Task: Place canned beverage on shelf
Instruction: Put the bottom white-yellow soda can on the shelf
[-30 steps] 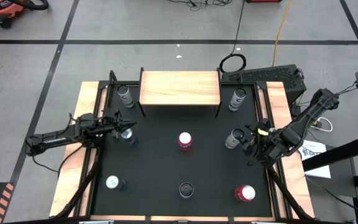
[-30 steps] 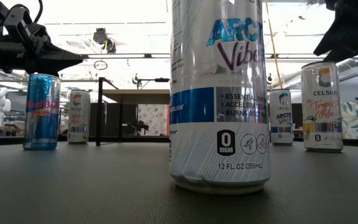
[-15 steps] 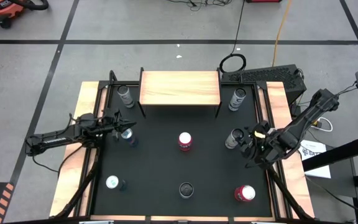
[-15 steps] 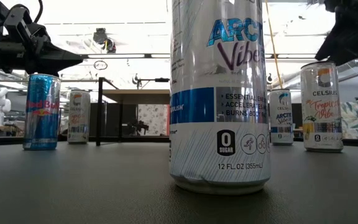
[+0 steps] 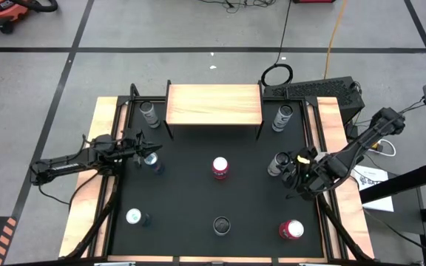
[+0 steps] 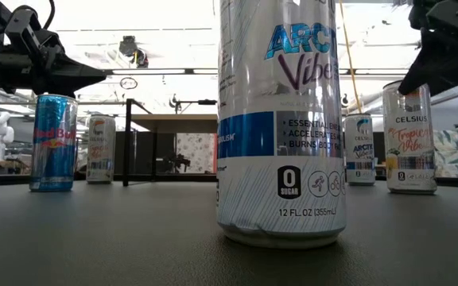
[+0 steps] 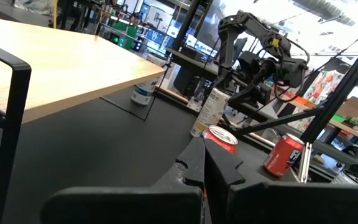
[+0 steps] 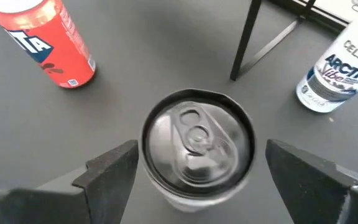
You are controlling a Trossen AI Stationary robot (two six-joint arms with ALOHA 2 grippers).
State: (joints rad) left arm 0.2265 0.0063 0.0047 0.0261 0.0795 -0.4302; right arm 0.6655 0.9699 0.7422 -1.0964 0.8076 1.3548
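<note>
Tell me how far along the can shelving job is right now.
Done: nothing yet; the shelf top is bare and every can stands on the table. In hand: the right tool, open, straddles the Celsius can, one finger on each side, no grip. The left tool is shut above the Red Bull can. Left: grip, lift, set it on the shelf.
</note>
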